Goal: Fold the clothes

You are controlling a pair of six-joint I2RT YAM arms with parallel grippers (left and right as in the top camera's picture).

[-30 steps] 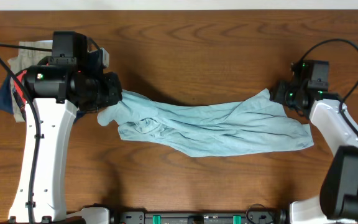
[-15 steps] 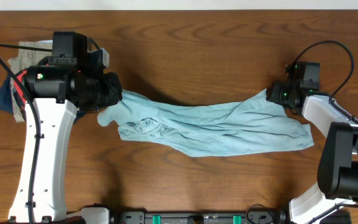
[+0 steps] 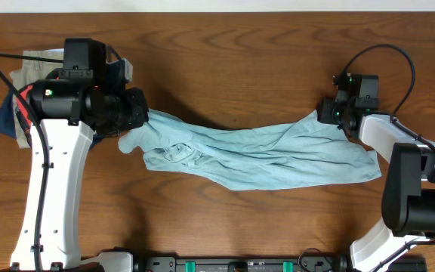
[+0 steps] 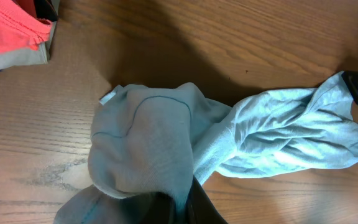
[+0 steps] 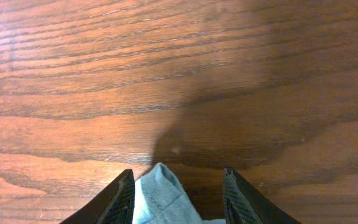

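The pale light-blue garment [image 3: 255, 155] lies stretched and wrinkled across the middle of the wooden table. My left gripper [image 3: 143, 115] is shut on its left end, and the cloth bunches over the fingers in the left wrist view [image 4: 151, 155]. My right gripper [image 3: 329, 112] is open at the garment's upper right corner. In the right wrist view that corner [image 5: 163, 196] sits between the two spread fingers [image 5: 178, 186], which do not pinch it.
A pile of other garments lies at the table's left edge behind my left arm: khaki [image 3: 40, 60], navy [image 3: 4, 117] and red-orange [image 4: 8, 31]. The right arm's cable [image 3: 399, 60] loops over the table's right side.
My right gripper has moved left and slightly up, to the garment's upper right corner. The left gripper and the garment's left end have stayed put.
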